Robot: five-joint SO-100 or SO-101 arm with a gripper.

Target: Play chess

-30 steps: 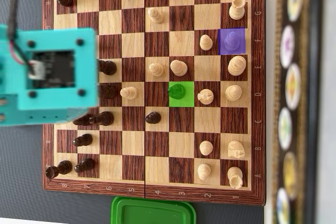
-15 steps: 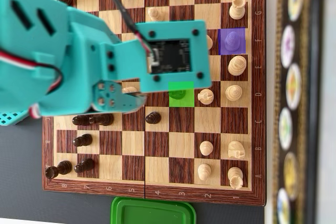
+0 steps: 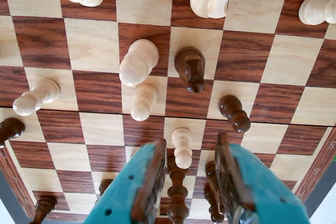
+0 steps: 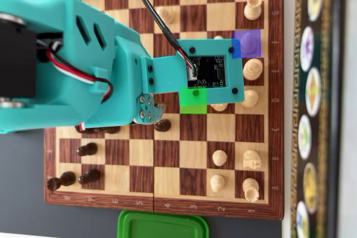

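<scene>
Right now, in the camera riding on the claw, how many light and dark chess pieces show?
Light pieces: 7
Dark pieces: 7, some partly hidden by the claw
Total: 14

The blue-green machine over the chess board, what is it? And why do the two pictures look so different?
It is a robot arm that plays chess. One picture comes from a camera high above, looking down on the whole chess board; the arm hides part of it. A green square and a purple square are marked on the board there. The other picture comes from a small camera riding on the arm itself, so the pieces look big and close. At the bottom of that close picture you see the gripper, the arm's two-finger hand. Its fingers are apart and hold nothing. Light and dark wooden pieces stand all around, like this dark piece.
</scene>
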